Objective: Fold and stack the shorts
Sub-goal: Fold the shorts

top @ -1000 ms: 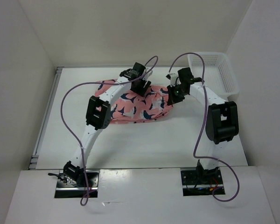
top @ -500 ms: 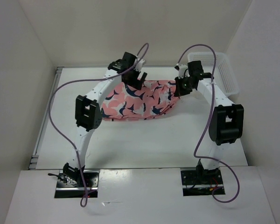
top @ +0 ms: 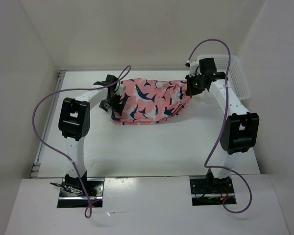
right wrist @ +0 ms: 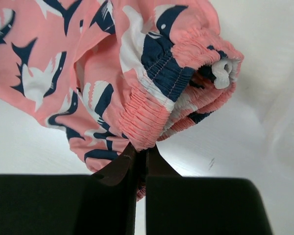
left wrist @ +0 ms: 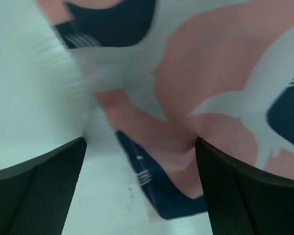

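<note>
At the far half of the tabletop (top: pixel 152 147), the shorts (top: pixel 149 100) extend crosswise between the two arms. The right tool (right wrist: pixel 139 159) is pressed together, pinching the gathered elastic waistband (right wrist: pixel 171 68). The left tool (left wrist: pixel 140 147) stands spread at the opposite end, with fabric in its gap but not clamped. Expect light, limp, non-fragile cloth that sags and bunches wherever it is unsupported. Take hold at the waistband, where the elastic gives the thickest, least slippery purchase, and pinch all layers together.
</note>
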Controlling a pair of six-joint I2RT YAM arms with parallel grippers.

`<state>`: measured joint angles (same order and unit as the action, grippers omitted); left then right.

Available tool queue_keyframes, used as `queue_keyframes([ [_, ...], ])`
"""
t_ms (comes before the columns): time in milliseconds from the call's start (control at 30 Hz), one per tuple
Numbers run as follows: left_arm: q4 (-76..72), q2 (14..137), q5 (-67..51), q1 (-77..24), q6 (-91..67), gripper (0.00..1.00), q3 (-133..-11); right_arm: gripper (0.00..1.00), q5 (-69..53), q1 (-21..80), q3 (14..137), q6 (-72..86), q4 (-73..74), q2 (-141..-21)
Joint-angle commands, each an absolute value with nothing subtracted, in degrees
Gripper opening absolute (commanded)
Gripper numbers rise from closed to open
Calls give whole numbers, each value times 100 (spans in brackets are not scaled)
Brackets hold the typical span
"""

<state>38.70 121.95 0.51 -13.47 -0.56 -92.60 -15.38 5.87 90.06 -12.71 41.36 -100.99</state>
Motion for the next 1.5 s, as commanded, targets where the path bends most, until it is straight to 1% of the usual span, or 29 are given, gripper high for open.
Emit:
queue_keyframes([
  [0,3534,12330,-132,-1249,0,96,-9316,0,-1380,615,9754,-1380,4219,-10080],
  [33,3533,12401,-193,-1248,0,94,-9316,0,-1319,615,9817,-1380,4219,-10081],
  [67,3533,12488,-402,-1248,0,90,-9386,0,-1318,615,9896,-1380,4219,-10133],
  [133,3533,12708,-771,-1248,0,75,-9456,0,-1179,676,10123,-1310,4219,-10212],
  [167,3533,12813,-1235,-1248,0,61,-9457,0,-1091,755,10221,-1310,4219,-10213],
  [267,3533,12885,-2070,-1248,0,45,-9527,0,-818,1282,10756,-1310,4341,-10502],
  [333,3481,12946,-2311,-1300,0,39,-9598,0,-599,1765,11091,-1257,4403,-10800],
  [433,3428,12998,-2583,-1301,0,36,-9659,0,-221,2346,11232,-1257,4342,-11143],
  [567,3376,12946,-2769,-1301,0,35,-9712,0,52,2943,11504,-1257,4289,-11556],
  [733,3261,12894,-2873,-1301,0,35,-9536,0,53,3585,12374,-1002,4236,-12163],
  [1000,3094,12841,-2927,-1196,0,35,-9308,1,-105,3937,13306,-809,4184,-13173],
  [1067,3094,12841,-2874,-1195,0,35,-9308,14,-1,4025,13420,-747,4131,-13315],
  [1100,3094,12841,-2874,-1195,0,37,-9308,21,0,4095,13473,-677,4131,-13368],
  [1133,3094,12841,-2874,-1134,0,37,-9308,39,0,4096,13474,-677,4131,-13429],
  [1167,3094,12841,-2822,-1134,0,39,-9308,46,-113,4096,13535,-677,4131,-13430],
  [1233,3146,12780,-2646,-1064,0,44,-9308,57,-446,4096,13614,-677,4131,-13360],
  [1267,3207,12779,-2515,-994,0,46,-9308,66,-448,4148,13753,-677,4131,-13359],
  [1300,3208,12718,-2453,-993,0,49,-9308,70,-544,4148,13755,-677,4131,-13264],
  [1333,3286,12718,-2400,-906,0,55,-9308,73,-606,4148,13842,-677,4131,-13158],
  [1400,3436,12665,-2233,-757,0,59,-9308,76,-711,4210,14000,-738,4131,-13044],
  [1433,3489,12665,-2180,-756,0,61,-9308,76,-712,4210,14053,-738,4131,-12991],
  [1467,3576,12595,-2058,-617,0,67,-9308,76,-773,4210,14123,-799,4131,-12895],
])
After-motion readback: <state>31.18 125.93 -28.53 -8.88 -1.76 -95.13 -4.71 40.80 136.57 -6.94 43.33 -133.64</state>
